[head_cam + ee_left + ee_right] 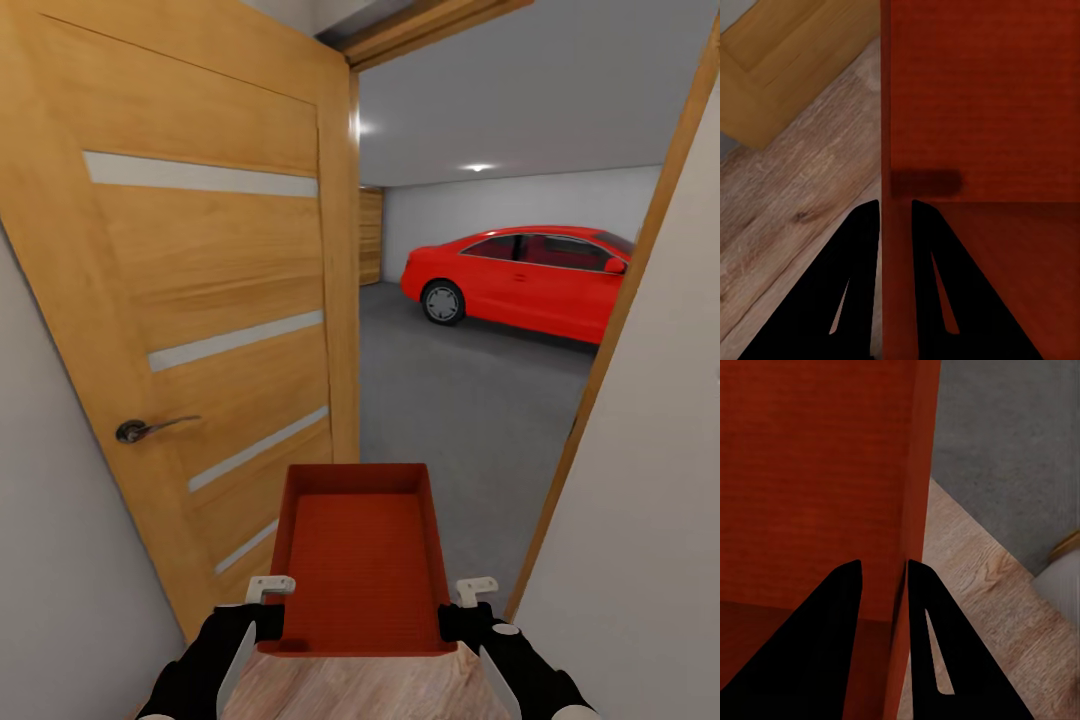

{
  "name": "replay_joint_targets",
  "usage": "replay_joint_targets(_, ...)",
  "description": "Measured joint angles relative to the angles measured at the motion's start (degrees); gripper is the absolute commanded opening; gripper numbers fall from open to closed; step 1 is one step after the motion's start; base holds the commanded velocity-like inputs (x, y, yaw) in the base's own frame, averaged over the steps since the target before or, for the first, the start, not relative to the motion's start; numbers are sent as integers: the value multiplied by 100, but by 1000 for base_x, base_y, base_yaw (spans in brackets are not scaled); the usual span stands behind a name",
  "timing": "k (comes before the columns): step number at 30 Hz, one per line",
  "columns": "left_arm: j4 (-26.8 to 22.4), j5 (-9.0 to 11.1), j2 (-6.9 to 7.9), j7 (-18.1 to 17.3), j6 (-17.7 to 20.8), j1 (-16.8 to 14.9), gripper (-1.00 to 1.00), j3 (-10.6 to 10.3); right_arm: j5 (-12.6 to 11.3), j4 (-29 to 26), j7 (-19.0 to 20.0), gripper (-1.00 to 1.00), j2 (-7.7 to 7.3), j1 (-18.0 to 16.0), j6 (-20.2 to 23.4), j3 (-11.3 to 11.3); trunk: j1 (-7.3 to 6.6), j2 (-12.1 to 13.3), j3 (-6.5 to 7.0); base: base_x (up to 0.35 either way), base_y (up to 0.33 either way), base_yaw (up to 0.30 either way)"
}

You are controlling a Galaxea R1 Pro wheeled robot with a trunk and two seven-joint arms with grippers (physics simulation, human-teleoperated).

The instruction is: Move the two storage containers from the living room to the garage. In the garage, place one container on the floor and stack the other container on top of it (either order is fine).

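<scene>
One red-orange storage container [360, 560] – rectangular, open on top, with thin straight walls and a finely ribbed flat bottom – sits level above the wood-plank floor, at the doorway to the garage [520, 200] with its dark grey concrete floor [470, 410].

Both arms forward, jaws clamped.

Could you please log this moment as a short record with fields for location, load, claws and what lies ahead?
location: doorway, wood planks underfoot, open wooden door at left
load: one red-orange container, empty, held level
left claw: clamped on the container's left wall
right claw: clamped on its right wall
ahead: garage with grey concrete floor and red car
</scene>
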Motion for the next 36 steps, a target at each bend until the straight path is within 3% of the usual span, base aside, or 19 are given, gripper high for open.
replay_joint_targets(27, -1, 0, 0, -1, -1, 1, -100, 0, -1, -2, 1, -100, -1, 1, 1, 1, 0, 0, 0, 1, 0, -273)
replay_joint_targets(36, -8, -1, -1, 3, 9, 1, -100, 1, -1, 1, 7, -100, -1, 0, -1, 1, -2, -1, 0, 153, 158, -229)
